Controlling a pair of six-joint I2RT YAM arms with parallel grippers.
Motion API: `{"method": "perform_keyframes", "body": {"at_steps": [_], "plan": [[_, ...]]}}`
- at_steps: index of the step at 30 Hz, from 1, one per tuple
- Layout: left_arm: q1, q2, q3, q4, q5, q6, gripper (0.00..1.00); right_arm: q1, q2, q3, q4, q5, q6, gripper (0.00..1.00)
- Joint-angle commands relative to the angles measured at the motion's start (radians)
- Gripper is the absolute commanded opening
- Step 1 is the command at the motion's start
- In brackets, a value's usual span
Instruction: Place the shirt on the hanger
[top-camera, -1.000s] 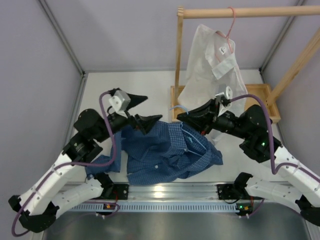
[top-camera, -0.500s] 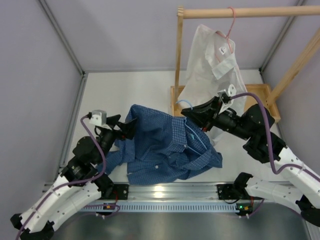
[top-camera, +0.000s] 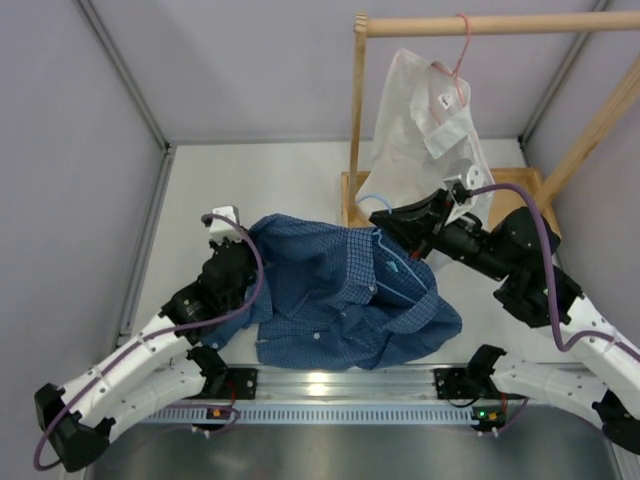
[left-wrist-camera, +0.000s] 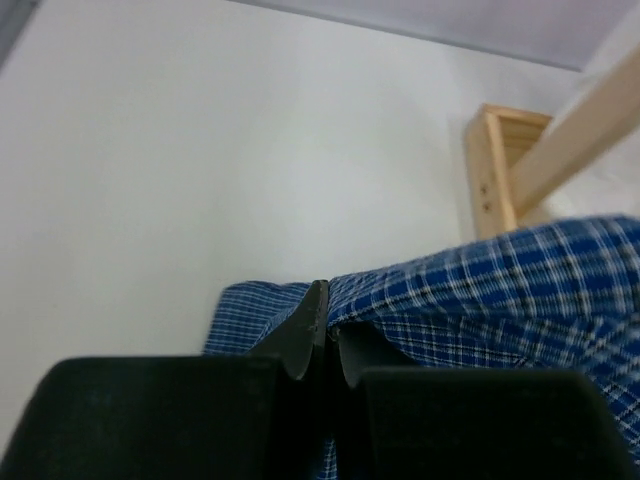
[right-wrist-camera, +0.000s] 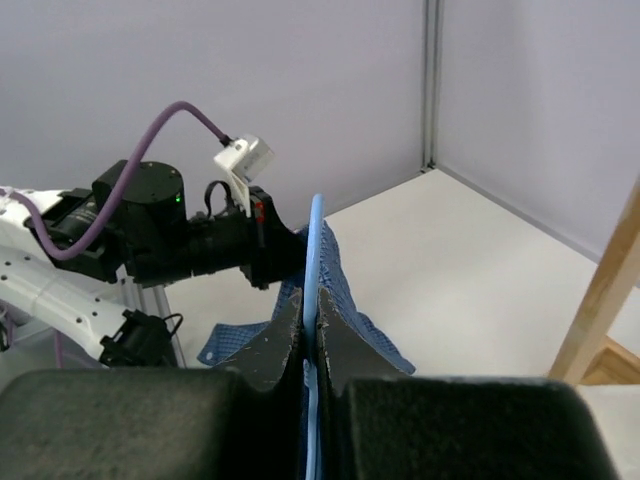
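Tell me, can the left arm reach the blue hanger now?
Probably not at once: the left gripper is shut on the shirt, and the hanger sits beyond it, clamped in the right gripper.

We see the shirt (top-camera: 340, 300), blue and finely checked, lying rumpled and spread between the 2 grippers, its edge pinched in the left gripper (left-wrist-camera: 325, 325). The hanger (right-wrist-camera: 316, 240), thin light blue wire, is clamped edge-on in the right gripper (right-wrist-camera: 310, 335), with its hook past the fingertips.

Rack post (top-camera: 357, 120) just beyond right pincer (top-camera: 390, 217)
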Motion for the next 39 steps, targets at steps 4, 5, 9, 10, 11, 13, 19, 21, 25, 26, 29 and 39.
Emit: {"method": "perform_keyframes", "body": {"at_steps": [4, 5, 9, 10, 11, 13, 19, 21, 25, 26, 29, 39], "plan": [[0.061, 0.091, 0.209, -0.085, -0.314, -0.024, 0.0, 0.004, -0.135, 0.014, 0.009, 0.155, -0.051, 0.0], [0.092, 0.097, 0.239, -0.091, -0.292, -0.021, 0.0, 0.005, -0.146, 0.014, -0.003, 0.173, -0.057, 0.0], [0.14, 0.117, 0.279, -0.106, -0.182, -0.024, 0.0, 0.005, -0.184, 0.039, -0.046, 0.224, -0.087, 0.0], [0.156, 0.143, 0.287, -0.12, -0.174, -0.033, 0.0, 0.005, -0.187, 0.043, -0.052, 0.23, -0.091, 0.0], [0.167, 0.155, 0.305, -0.139, -0.162, -0.045, 0.0, 0.005, -0.192, 0.046, -0.064, 0.23, -0.094, 0.0], [0.187, 0.179, 0.31, -0.156, -0.088, -0.058, 0.0, 0.005, -0.202, 0.049, -0.066, 0.231, -0.092, 0.0], [0.195, 0.145, 0.333, -0.062, 0.192, 0.02, 0.02, 0.005, -0.158, 0.106, -0.081, 0.208, -0.101, 0.0], [0.195, 0.124, 0.351, -0.041, 0.24, 0.065, 0.04, 0.005, -0.125, 0.141, -0.089, 0.202, -0.109, 0.0], [0.195, 0.103, 0.499, -0.122, 0.206, 0.122, 0.63, 0.005, -0.089, 0.197, -0.107, 0.193, -0.123, 0.0], [0.195, 0.104, 0.534, -0.161, 0.24, 0.167, 0.79, 0.005, -0.084, 0.204, -0.12, 0.187, -0.124, 0.0], [0.195, 0.109, 0.641, -0.173, 0.478, 0.235, 0.93, 0.005, -0.075, 0.23, -0.159, 0.17, -0.129, 0.0], [0.186, 0.285, 0.767, -0.135, 1.826, 0.602, 0.98, 0.005, -0.186, 0.195, -0.345, -0.109, -0.103, 0.0]]}}
